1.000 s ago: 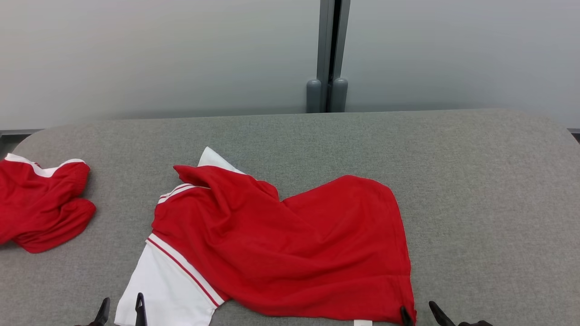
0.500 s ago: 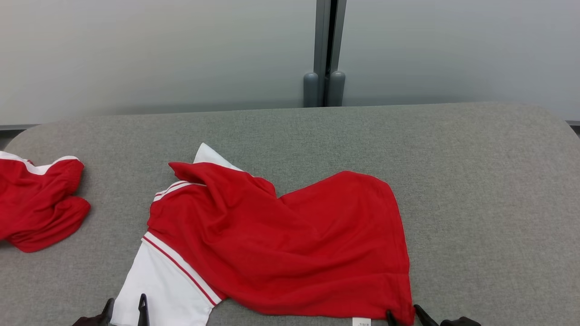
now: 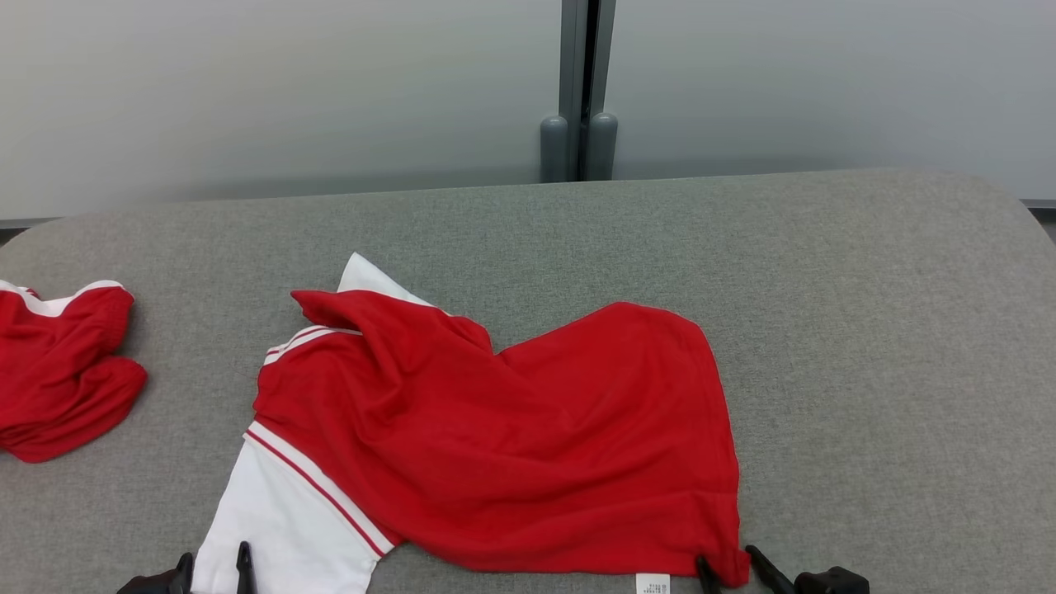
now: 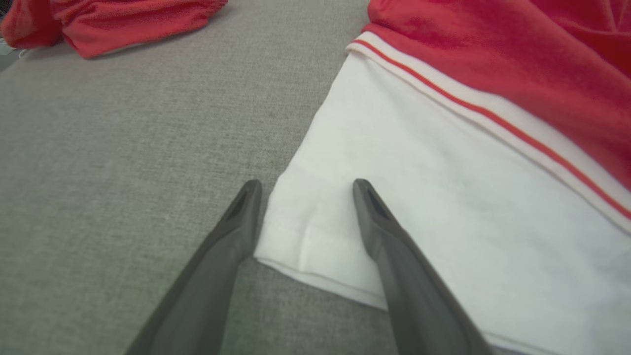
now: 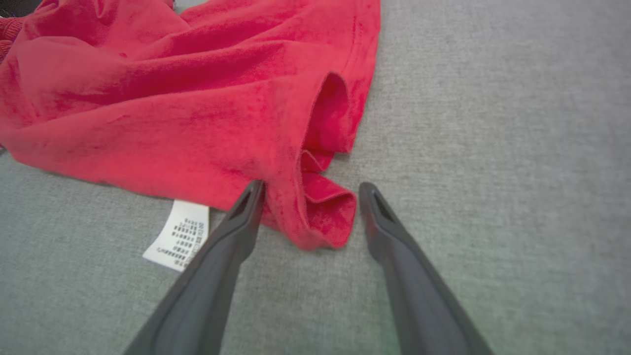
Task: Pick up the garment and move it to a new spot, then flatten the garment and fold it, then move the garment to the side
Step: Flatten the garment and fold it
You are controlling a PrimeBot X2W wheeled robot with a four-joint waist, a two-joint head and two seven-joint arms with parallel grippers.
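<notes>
A red garment (image 3: 511, 445) with white sleeves lies crumpled on the grey table (image 3: 866, 346). Its near white sleeve (image 3: 280, 528) reaches the front edge of the head view. My left gripper (image 3: 213, 563) is open, its fingers straddling the sleeve's cuff corner (image 4: 305, 231) in the left wrist view, where my left gripper (image 4: 304, 187) has one finger on the cloth and one beside it. My right gripper (image 3: 728, 561) is open around the garment's red hem corner (image 5: 323, 212); in the right wrist view my right gripper (image 5: 310, 190) flanks that folded corner. A white care label (image 5: 178, 234) sticks out beside it.
A second red garment with white trim (image 3: 58, 363) lies bunched at the table's left edge, also in the left wrist view as a red heap (image 4: 113, 19). A grey post (image 3: 577, 91) stands against the wall behind the table. Bare grey cloth stretches to the right.
The head camera has tilted, so the whole scene sits slightly higher and further left. Both grippers have closed in on the garment's near corners, still open.
</notes>
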